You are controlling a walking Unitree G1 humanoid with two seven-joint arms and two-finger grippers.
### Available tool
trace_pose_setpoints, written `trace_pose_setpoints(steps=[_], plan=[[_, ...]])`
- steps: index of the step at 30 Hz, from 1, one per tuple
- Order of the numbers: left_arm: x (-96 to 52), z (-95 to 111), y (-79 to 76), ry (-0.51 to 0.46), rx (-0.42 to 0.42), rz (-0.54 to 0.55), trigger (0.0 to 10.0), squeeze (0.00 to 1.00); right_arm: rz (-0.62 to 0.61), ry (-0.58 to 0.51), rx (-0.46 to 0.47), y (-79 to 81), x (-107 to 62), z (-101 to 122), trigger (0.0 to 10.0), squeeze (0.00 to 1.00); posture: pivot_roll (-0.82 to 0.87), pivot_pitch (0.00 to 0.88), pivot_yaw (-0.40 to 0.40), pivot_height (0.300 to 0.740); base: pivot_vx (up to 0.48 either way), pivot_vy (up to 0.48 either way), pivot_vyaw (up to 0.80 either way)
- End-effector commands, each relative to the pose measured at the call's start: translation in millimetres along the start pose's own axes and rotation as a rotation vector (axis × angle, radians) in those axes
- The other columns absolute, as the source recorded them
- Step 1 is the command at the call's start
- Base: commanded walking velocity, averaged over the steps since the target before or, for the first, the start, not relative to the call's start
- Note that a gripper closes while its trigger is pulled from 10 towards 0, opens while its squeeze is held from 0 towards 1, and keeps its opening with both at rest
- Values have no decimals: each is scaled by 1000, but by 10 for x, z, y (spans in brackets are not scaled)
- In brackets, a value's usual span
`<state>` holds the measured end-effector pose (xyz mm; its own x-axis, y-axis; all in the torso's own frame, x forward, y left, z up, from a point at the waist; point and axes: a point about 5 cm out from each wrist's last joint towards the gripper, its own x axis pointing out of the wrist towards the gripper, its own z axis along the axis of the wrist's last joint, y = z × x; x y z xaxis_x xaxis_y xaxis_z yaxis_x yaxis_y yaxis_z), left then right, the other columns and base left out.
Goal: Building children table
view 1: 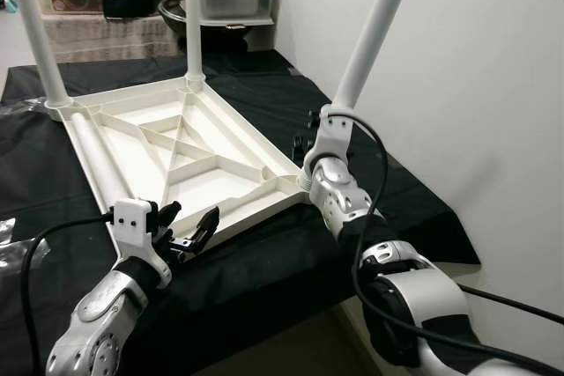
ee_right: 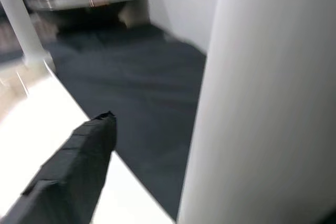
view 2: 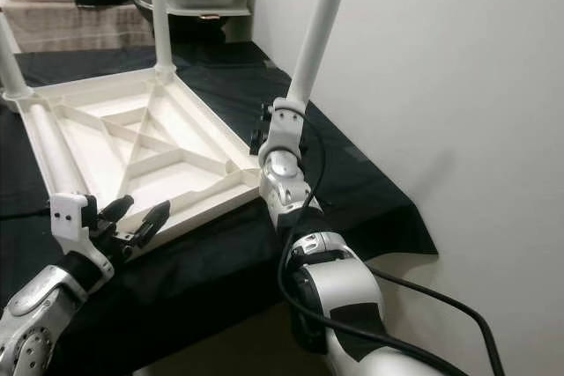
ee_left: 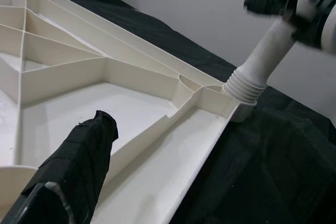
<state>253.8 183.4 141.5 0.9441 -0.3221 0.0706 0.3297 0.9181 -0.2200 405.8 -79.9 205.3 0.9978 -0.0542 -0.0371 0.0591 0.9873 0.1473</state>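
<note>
Left eye view: the white table top point(view 1: 176, 151) lies upside down on the black cloth point(view 1: 370, 156). The right gripper point(view 1: 308, 134) is open at the near-corner leg point(view 1: 374, 28). The left gripper point(view 1: 189, 226) hangs open, holding nothing, just above the table top's near edge.

You see two silver arms with rounded, segmented joints and black bands between the shells. A white block with two small dark screw holes sits on the left wrist point(view 1: 134, 217), ahead of long black fingers point(view 1: 204, 222) with a taped, ridged surface. Black cables point(view 1: 374, 173) loop along both arms.
</note>
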Motion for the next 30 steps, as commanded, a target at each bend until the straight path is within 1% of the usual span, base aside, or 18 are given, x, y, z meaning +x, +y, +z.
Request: trace_pose_setpoints(steps=[1,6,11,14,15,16,19,20,21,22,24,27,28,29,30], plan=[[5,-27,-13,7,2,-5,10000,0,17,-29,1,9,0,107,10000,1000,27,0,-149,740,0,0,0],[6,-30,-14,8,2,-8,10000,0,36,-61,-3,7,-11,181,10000,1000,27,0,-149,740,0,0,0],[7,-30,-15,8,3,-10,10000,0,45,-67,-10,-14,-10,200,10000,1000,27,0,-149,740,0,0,0],[8,-32,-13,10,5,-11,10000,0,63,-81,-14,-59,-13,247,10000,1000,25,0,-144,740,0,0,0],[8,-34,-12,12,6,-13,10000,0,78,-87,-34,-128,-3,290,10000,1000,25,0,-144,740,0,0,0],[8,-34,-12,12,6,-13,10000,0,78,-87,-34,-128,-3,290,10000,1000,25,0,-144,740,0,0,0],[8,-36,-9,15,9,-15,10000,0,100,-105,-50,-259,44,392,10000,1000,28,0,-145,740,0,0,0],[8,-36,-4,16,11,-15,10000,0,125,-116,-70,-298,66,448,10000,0,29,0,-146,740,0,0,0],[8,-35,0,16,12,-15,10000,0,134,-123,-95,-338,84,493,10000,0,29,0,-146,740,0,0,0],[8,-35,0,16,12,-15,10000,0,134,-123,-95,-338,84,493,10000,0,29,0,-146,740,0,0,0],[6,-33,7,16,14,-15,10000,0,174,-133,-117,-401,111,574,10000,0,31,0,-147,740,0,0,0],[5,-33,8,17,15,-15,10000,0,191,-137,-129,-433,121,608,10000,0,31,0,-147,740,0,0,0],[4,-35,9,17,16,-15,10000,0,235,-134,-129,-449,127,637,10000,0,35,0,-150,740,0,0,0],[4,-35,9,17,16,-15,10000,0,235,-134,-129,-449,127,637,10000,0,35,0,-150,740,0,0,0],[2,-36,10,17,16,-15,10000,0,285,-139,-124,-453,126,673,10000,0,35,0,-150,740,0,0,0]])
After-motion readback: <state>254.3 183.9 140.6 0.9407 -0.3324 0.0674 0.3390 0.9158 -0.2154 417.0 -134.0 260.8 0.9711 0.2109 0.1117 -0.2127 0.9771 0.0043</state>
